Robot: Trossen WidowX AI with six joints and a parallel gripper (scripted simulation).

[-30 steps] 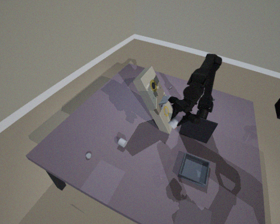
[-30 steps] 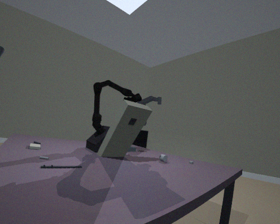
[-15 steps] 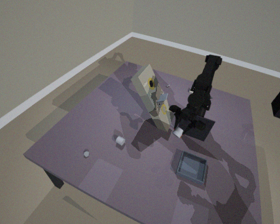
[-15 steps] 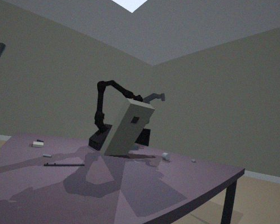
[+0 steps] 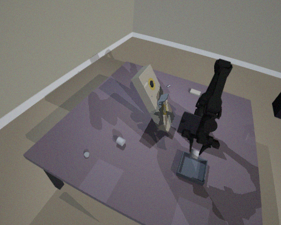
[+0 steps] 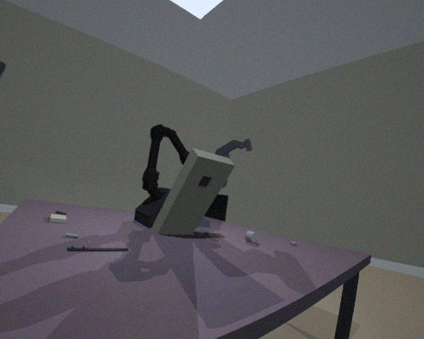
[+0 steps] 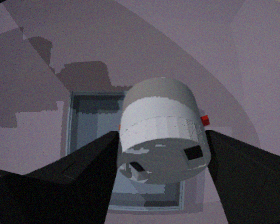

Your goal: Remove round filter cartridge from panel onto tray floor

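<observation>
Clasps the white round cartridge (image 5: pixel 195 153) (image 7: pixel 162 130) between the fingertips of the part-open claw (image 5: pixel 195 152) (image 7: pixel 161 138). Is out of the panel (image 5: pixel 149 95) (image 6: pixel 195 195) and at the far edge of the blue-grey tray (image 5: pixel 190 179) (image 7: pixel 69 122) in the top view; cannot tell whether touching it. Looks like a short, thick drum, with a greyer band at the far end, two dark slots (image 7: pixel 193 152) in the near face and a red nub (image 7: pixel 205 120) at one side.

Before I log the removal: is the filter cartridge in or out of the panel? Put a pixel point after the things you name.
Out: the hand (image 5: pixel 195 152) (image 7: pixel 161 138) grips the cartridge (image 5: pixel 195 154) (image 7: pixel 162 120) over the tray (image 5: pixel 191 180) (image 7: pixel 70 125), away from the panel (image 5: pixel 146 96) (image 6: pixel 191 195).
</observation>
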